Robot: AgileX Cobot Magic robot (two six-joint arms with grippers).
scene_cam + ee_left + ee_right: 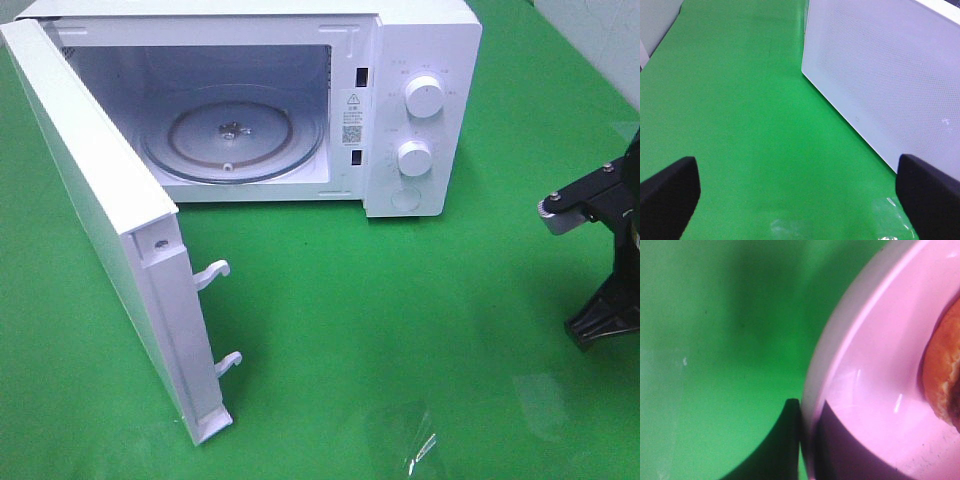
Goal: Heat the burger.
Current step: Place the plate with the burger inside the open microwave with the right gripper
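Observation:
In the right wrist view, the burger [945, 375] shows only as the golden-brown edge of its bun, sitting on a pink plate [875, 365]. My right gripper [807, 442] is shut on the plate's rim, with one dark finger [787, 440] outside the rim and the other on the inside. In the high view only part of the right arm [610, 250] shows at the right edge, and the plate and burger lie outside that view. My left gripper [797, 195] is open and empty over the green cloth, beside the outer face of the microwave door [880, 75].
The white microwave [420, 60] stands at the back with its door [110, 220] swung wide open toward the front left. Its glass turntable [235, 130] is bare. Two latch hooks [215, 272] stick out of the door edge. A clear plastic scrap [415, 440] lies on the green cloth.

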